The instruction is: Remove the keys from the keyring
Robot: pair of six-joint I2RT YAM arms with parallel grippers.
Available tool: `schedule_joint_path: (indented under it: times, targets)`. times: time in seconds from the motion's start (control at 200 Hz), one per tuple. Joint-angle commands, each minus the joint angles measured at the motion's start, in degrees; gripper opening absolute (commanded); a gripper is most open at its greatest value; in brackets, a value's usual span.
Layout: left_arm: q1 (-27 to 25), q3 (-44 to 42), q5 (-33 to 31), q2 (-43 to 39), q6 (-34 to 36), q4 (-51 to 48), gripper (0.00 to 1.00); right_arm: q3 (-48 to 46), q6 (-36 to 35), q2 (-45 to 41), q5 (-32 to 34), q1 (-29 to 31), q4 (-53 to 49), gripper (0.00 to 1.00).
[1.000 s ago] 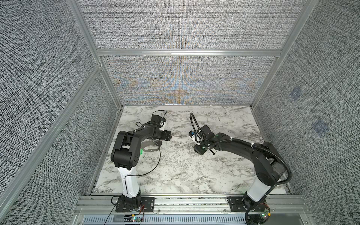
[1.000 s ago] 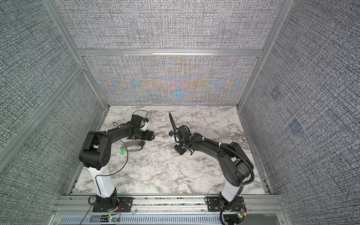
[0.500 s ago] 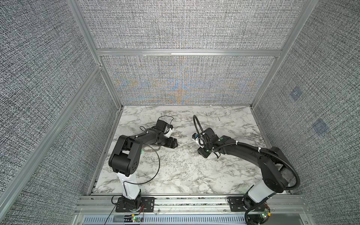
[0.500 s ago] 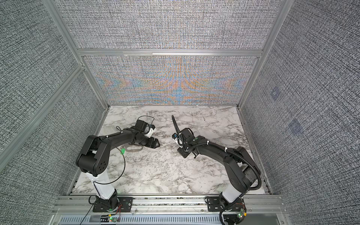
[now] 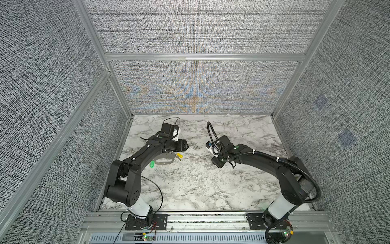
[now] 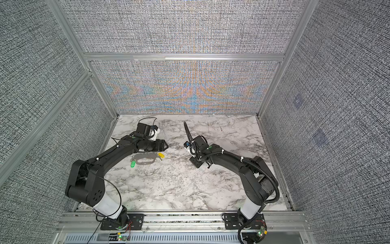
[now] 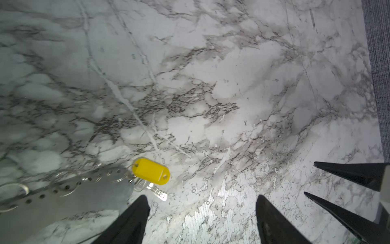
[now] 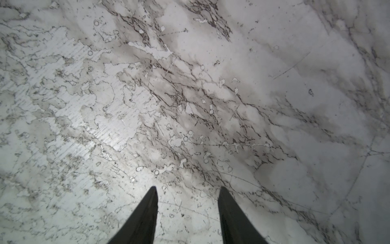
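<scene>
The keyring [image 5: 166, 161] [image 6: 145, 160] lies flat on the marble left of centre, a greyish elongated oval loop. In the left wrist view the keyring [image 7: 73, 191] shows a row of small holes along its edge. A yellow tag [image 5: 179, 155] [image 6: 161, 155] [image 7: 152, 171] with a small key [image 7: 158, 191] hangs at one end on a wire ring. A green tag [image 5: 152, 164] [image 6: 132, 163] sits at the other end. My left gripper [image 5: 183, 145] [image 7: 201, 197] hovers open just behind the yellow end, holding nothing. My right gripper [image 5: 217, 164] [image 8: 188, 189] stands open over bare marble.
The marble tabletop [image 5: 200, 186] is boxed in by grey fabric walls with aluminium posts [image 5: 126, 109]. A black cable loop [image 5: 211, 131] rises off the right wrist. Two dark pointed shapes [image 7: 348, 175] show at the edge of the left wrist view.
My left arm has swung its elbow out to the left, uncovering the keyring and both tags, and its jaws have narrowed a little. The right arm has hardly shifted.
</scene>
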Motion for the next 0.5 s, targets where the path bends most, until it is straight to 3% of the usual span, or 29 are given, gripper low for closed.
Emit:
schedule_joint_path:
  times: [0.0, 0.27, 0.495]
  targets:
    - [1.8, -2.1, 0.3, -2.2, -5.8, 2.4, 0.79, 2.1, -1.3, 1.4, -2.2, 0.3, -0.6, 0.48]
    - [6.8, -3.3, 2.2, -1.8, -6.8, 1.3, 0.76, 16.8, -4.9, 12.5, -6.1, 2.6, -3.1, 0.47]
    - [7.6, -4.5, 0.6, -1.4, -15.0, 1.3, 0.66, 25.9, -5.4, 20.5, -6.1, 4.3, -3.4, 0.46]
